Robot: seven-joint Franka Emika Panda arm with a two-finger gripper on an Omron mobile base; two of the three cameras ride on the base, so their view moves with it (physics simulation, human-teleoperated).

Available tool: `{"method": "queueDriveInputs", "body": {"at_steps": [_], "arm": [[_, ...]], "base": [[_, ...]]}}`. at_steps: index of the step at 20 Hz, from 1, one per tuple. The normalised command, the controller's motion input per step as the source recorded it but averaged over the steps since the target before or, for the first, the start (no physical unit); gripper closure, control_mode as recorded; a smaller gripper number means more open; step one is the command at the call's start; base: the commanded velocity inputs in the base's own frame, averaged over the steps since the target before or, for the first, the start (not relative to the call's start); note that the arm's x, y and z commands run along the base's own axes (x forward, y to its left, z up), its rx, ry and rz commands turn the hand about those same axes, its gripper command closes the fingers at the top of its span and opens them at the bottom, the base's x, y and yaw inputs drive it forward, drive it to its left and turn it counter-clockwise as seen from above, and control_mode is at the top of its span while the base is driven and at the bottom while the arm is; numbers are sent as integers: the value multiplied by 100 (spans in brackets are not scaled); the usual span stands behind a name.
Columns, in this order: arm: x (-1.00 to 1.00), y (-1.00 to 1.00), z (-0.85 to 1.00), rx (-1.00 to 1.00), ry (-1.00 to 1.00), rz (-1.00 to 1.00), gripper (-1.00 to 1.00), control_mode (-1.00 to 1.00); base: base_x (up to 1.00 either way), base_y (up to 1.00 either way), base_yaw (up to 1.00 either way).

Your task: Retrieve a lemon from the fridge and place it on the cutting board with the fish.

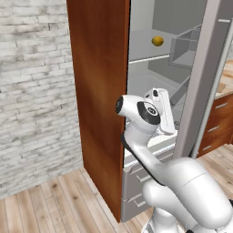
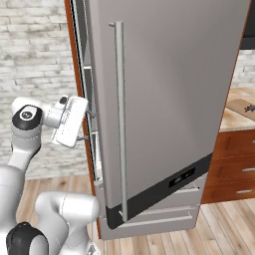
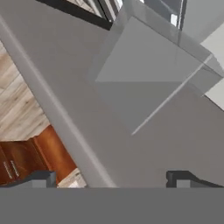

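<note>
While fridge point(image 2: 169, 99) door hides shelves, lemon point(image 1: 157, 41) visible inside; gripper point(image 3: 113, 177) spread, empty.

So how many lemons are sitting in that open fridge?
1. The lemon sits alone on an upper shelf inside the fridge, well above the gripper. The door and wooden side panel block part of the interior, so others could be hidden.

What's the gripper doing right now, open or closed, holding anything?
Gripper: open, fingertips spread wide apart with nothing between them, beside the open fridge door; the lemon sits on an upper shelf inside.
</note>
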Motion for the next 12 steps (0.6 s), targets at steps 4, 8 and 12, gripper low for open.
{"method": "queueDriveInputs", "body": {"at_steps": [4,8,12], "arm": [[-24,-54,0,-3,11,-1,-100,-100],[-40,-75,0,-4,12,-5,-100,-100],[-40,-72,0,-5,12,-4,-100,-100]], "base": [[0,0,0],[0,0,0],[0,0,0]]}}
